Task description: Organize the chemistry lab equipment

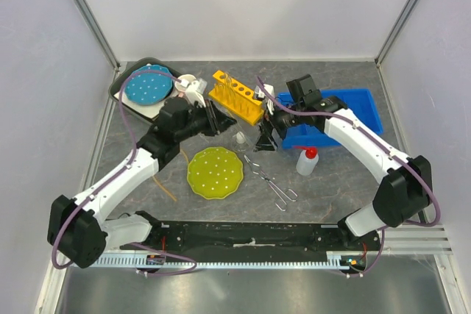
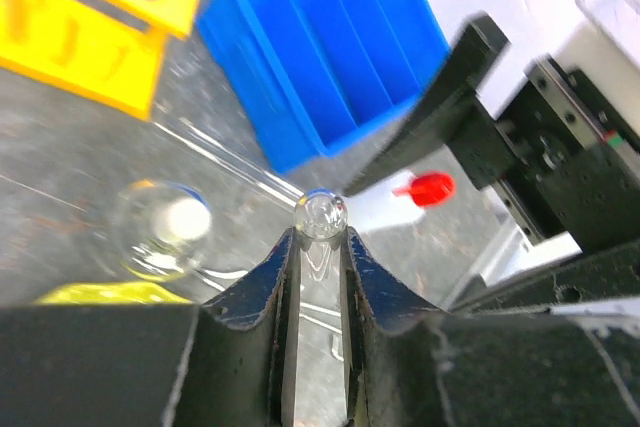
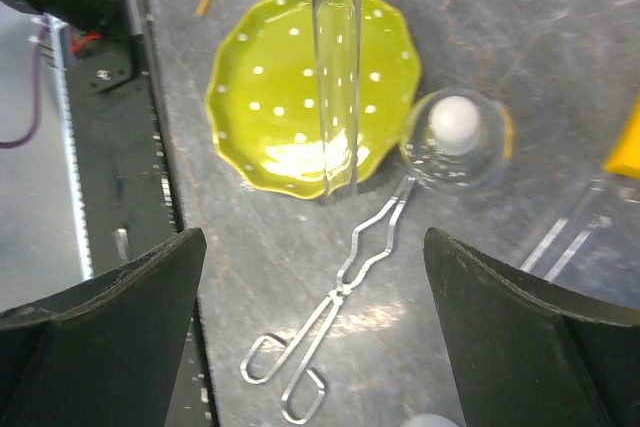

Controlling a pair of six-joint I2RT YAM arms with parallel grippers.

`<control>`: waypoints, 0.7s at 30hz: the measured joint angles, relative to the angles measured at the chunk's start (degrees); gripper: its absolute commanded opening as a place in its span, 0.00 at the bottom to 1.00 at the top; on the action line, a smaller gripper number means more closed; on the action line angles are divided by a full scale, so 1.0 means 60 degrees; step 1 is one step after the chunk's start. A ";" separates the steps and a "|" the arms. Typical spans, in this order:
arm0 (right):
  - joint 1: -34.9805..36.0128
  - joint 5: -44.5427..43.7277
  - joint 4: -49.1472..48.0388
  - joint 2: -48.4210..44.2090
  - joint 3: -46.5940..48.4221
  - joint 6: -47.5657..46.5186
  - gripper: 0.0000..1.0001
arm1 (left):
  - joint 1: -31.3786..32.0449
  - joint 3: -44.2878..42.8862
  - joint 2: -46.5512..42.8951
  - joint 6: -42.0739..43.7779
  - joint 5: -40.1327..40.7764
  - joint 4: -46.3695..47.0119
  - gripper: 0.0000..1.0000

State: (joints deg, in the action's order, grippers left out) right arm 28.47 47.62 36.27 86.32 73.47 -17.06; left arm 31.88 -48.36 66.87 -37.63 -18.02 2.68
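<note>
My left gripper (image 2: 320, 239) is shut on a thin clear tube (image 2: 320, 215), held above the table between the yellow test-tube rack (image 1: 235, 97) and the small clear white-capped flask (image 1: 240, 139). My right gripper (image 1: 266, 134) is open and empty, close to the left gripper and hovering over the metal tongs (image 3: 340, 319). In the right wrist view the held tube (image 3: 336, 97) hangs in front of the yellow-green plate, with the flask (image 3: 455, 137) beside it. The white red-capped squeeze bottle (image 1: 307, 161) stands right of the tongs (image 1: 271, 179). Another tube (image 2: 230, 159) lies on the table.
A blue bin (image 1: 335, 115) sits at the back right behind the right gripper. A dotted yellow-green plate (image 1: 214, 172) lies in front of the left gripper. A dotted blue plate (image 1: 147, 86) rests in a tray at the back left, a mug (image 1: 188, 84) beside it.
</note>
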 measured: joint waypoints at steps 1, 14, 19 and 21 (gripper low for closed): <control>-0.0040 -0.0146 0.0131 -0.0007 0.0131 -0.0240 0.98 | -0.0229 -0.0259 0.0018 0.0240 0.0073 -0.0237 0.02; -0.1271 -0.1421 -0.0463 -0.0036 0.0324 -0.1042 0.98 | -0.2149 -0.3206 0.2142 0.2834 0.1341 -0.1355 0.02; -0.1687 -0.1158 -0.0856 0.0146 -0.0022 -0.0940 0.98 | -0.2259 -0.4138 0.3235 0.3636 0.2004 -0.1435 0.02; -0.1789 -0.1060 -0.0907 0.0142 -0.0182 -0.0936 0.98 | -0.2302 -0.4575 0.3716 0.3942 0.2255 -0.1432 0.02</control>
State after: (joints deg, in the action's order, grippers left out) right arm 17.74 41.25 30.83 87.18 72.38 -22.68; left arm 18.06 -75.81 89.17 -13.98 -4.49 -5.91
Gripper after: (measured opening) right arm 0.982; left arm 0.248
